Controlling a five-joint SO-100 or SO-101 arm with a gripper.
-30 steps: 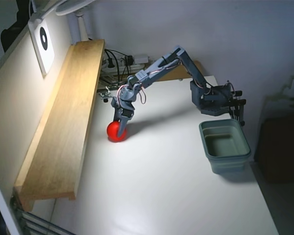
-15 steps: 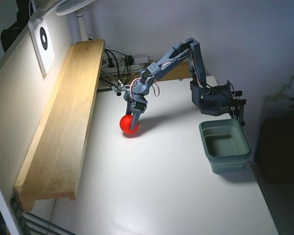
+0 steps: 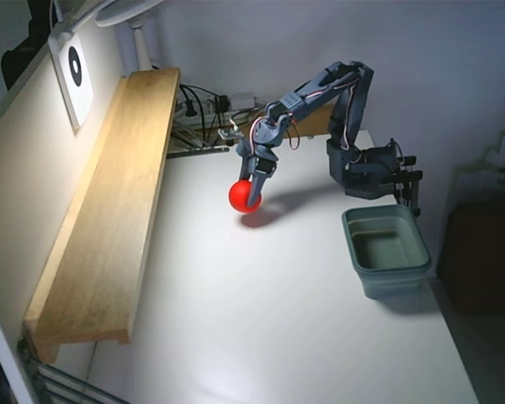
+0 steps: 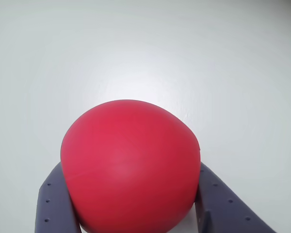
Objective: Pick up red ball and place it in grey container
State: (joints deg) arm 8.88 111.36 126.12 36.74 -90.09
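The red ball (image 3: 242, 195) sits between my gripper's (image 3: 251, 200) fingers at the back middle of the white table in the fixed view, low over the surface with its shadow just beneath. In the wrist view the ball (image 4: 128, 170) fills the lower centre, slightly squashed between the two blue-grey fingers (image 4: 51, 204) of the gripper (image 4: 130, 167). The gripper is shut on the ball. The grey container (image 3: 392, 282) stands open and empty at the right of the table, well apart from the ball.
A long wooden shelf (image 3: 109, 210) runs along the left wall. Cables and a power strip (image 3: 206, 109) lie at the back. The arm's base (image 3: 366, 168) is clamped just behind the container. The table's right edge (image 3: 454, 337) drops off beside the container.
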